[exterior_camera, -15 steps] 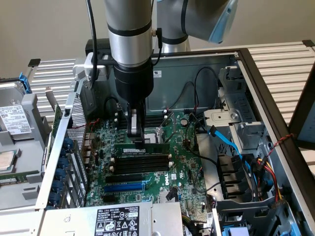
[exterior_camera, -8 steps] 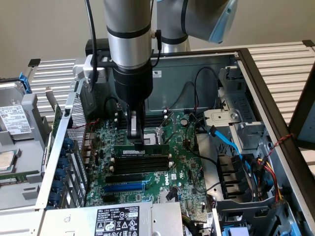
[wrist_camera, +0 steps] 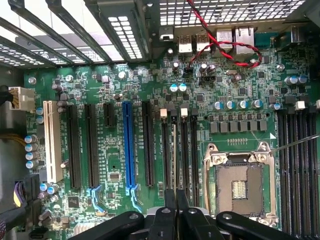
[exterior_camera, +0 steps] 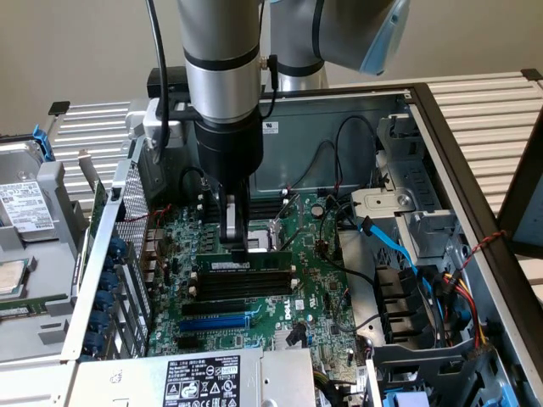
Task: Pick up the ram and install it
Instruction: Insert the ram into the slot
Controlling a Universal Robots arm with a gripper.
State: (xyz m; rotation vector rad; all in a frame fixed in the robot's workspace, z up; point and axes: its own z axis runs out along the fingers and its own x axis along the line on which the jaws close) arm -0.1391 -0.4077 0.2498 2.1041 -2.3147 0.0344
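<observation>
One gripper [exterior_camera: 235, 244] is seen clamped shut on one ram [exterior_camera: 254, 265], which is stood on edge at the black memory slots [exterior_camera: 242, 287] of one green motherboard [exterior_camera: 314, 280]; one blue slot [exterior_camera: 216, 322] is noted at 6 o'clock of the ram in the exterior view; the board is housed in one open metal case [exterior_camera: 339, 110], laid on a white slatted surface [exterior_camera: 484, 110]

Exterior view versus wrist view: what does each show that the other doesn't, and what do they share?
Exterior view: the silver robot arm, the light blue flat cable and the labelled grey power supply. Wrist view: the white expansion slot and the white plastic connector. Both: the large green motherboard, the long blue slot and the gripper, its fingers closed on the narrow green ram stick.
</observation>
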